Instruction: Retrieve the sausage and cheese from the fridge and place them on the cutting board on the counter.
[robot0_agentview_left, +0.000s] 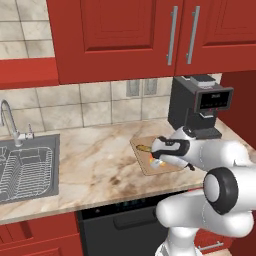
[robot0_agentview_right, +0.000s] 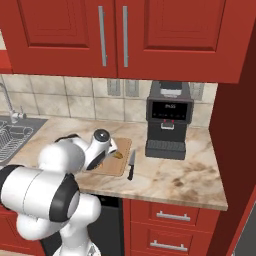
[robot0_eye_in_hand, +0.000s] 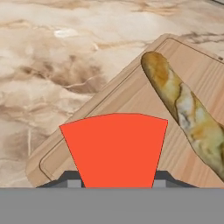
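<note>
1. The claw (robot0_eye_in_hand: 117, 186) is clamped on the cheese (robot0_eye_in_hand: 114, 148): in the hand view its two dark tips stand at either side of the wedge's narrow end, and the red edge faces the camera. Gripping it at the narrow end keeps the wide end free to meet the wood first, I judge.
2. The cheese hangs low over the near corner of the cutting board (robot0_eye_in_hand: 131, 94); I cannot tell whether it touches the wood. Letting go here should leave it on the board, which looks like the reason the arm reaches so low and far forward.
3. Just past the cheese, a mottled golden-brown elongated food piece (robot0_eye_in_hand: 186, 107) lies on the cutting board, slanting along it. I cannot tell whether it is the sausage, and I cannot see the fridge here.
4. The cheese is held to one side of that piece, apart from it, probably so the release does not knock it.
5. Beside the cutting board, on the side toward the coffee machine (robot0_agentview_right: 169, 120), a black-handled knife (robot0_agentview_right: 131, 165) lies on the counter (robot0_agentview_left: 95, 160).
6. Beyond the cutting board stands the coffee machine against the tiled wall; the sink (robot0_agentview_left: 27, 170) is set well apart on the board's other side.
</note>
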